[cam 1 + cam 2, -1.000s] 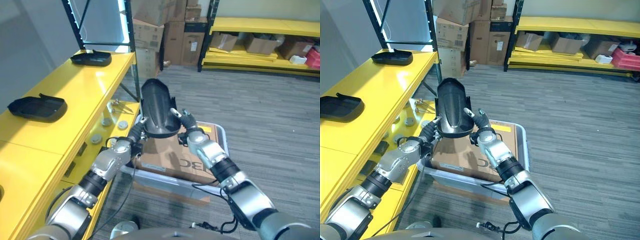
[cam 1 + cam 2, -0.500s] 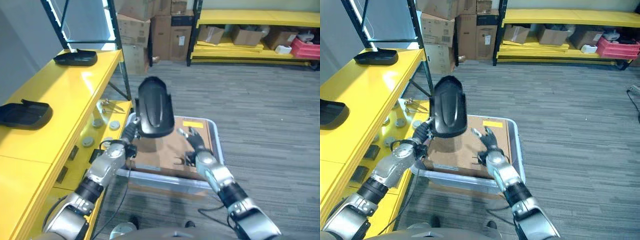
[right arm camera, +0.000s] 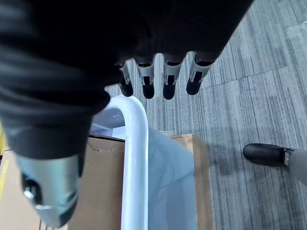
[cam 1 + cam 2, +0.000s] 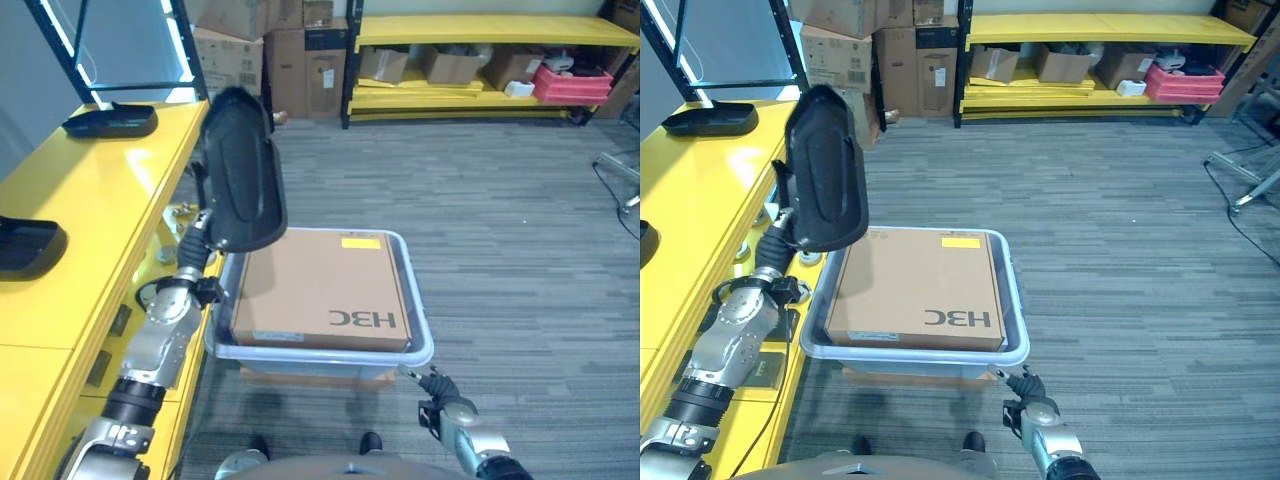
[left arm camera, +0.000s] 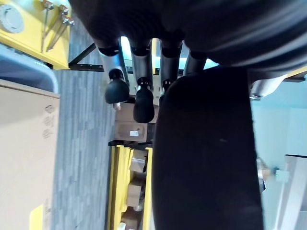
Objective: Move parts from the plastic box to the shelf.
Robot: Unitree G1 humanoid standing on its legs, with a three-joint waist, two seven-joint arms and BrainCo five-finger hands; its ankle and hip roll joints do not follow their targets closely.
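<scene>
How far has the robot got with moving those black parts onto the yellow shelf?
Three black parts already lie on the yellow shelf. A fourth black part is in the left hand, lifted above the plastic box, not yet over the shelf. The right hand hangs open by the box. Setting it down remains.

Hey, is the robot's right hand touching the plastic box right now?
Apart. In the right eye view the right hand hangs below the plastic box's near rim, with grey carpet showing between them.
</scene>
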